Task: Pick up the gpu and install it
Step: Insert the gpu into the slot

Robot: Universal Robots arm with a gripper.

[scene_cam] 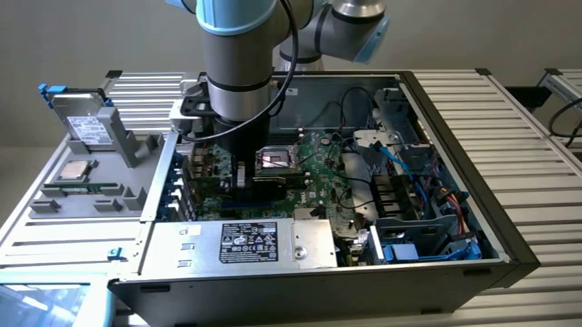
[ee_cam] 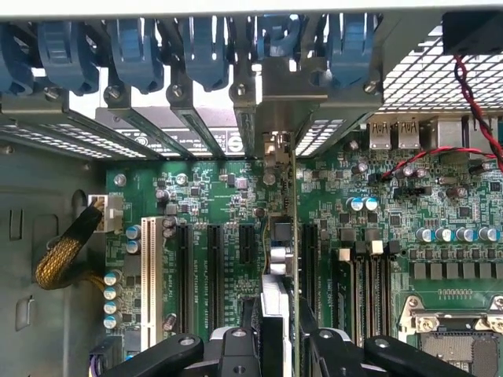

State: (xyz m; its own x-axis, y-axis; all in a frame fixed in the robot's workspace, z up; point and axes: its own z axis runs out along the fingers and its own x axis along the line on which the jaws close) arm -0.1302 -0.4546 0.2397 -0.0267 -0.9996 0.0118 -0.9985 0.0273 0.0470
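Robot arm reaches down into an open black computer case [scene_cam: 300, 296] lying on its side on a ribbed metal table [scene_cam: 509, 116]. The black two-finger gripper [ee_cam: 279, 345] sits low over the green motherboard [ee_cam: 196, 188], left of centre in the exterior view.

The gripper is clamped narrow on the gpu [ee_cam: 279, 267], a thin flat card seen edge-on in the wrist view, with a black finger [ee_cam: 236, 349] pressed to each face. The card stands upright on its long edge. Its long axis runs from the gripper straight toward the case's rear wall, parallel to the long black expansion slots [ee_cam: 214, 267]. Its silver bracket end points at the row of rear slot openings, under the blue plastic retention clips [ee_cam: 134, 47]. The lower edge lines up between two black slots; I can't tell whether it's seated in a slot or just above it.

The case holds:
- the motherboard
- a silver power supply box with a black label [scene_cam: 250, 242] at the near side
- loose blue cables [scene_cam: 400, 167] and a grey drive cage toward the exterior view's right
- a yellow braided cable [ee_cam: 63, 255] plugged in at the board's edge

A grey moulded parts tray [scene_cam: 91, 204] sits beside the case on the exterior view's left. It holds a silver white-labelled hard drive [scene_cam: 86, 126] standing upright at the back and a square silver processor chip [scene_cam: 73, 170] lying flat in a recess.
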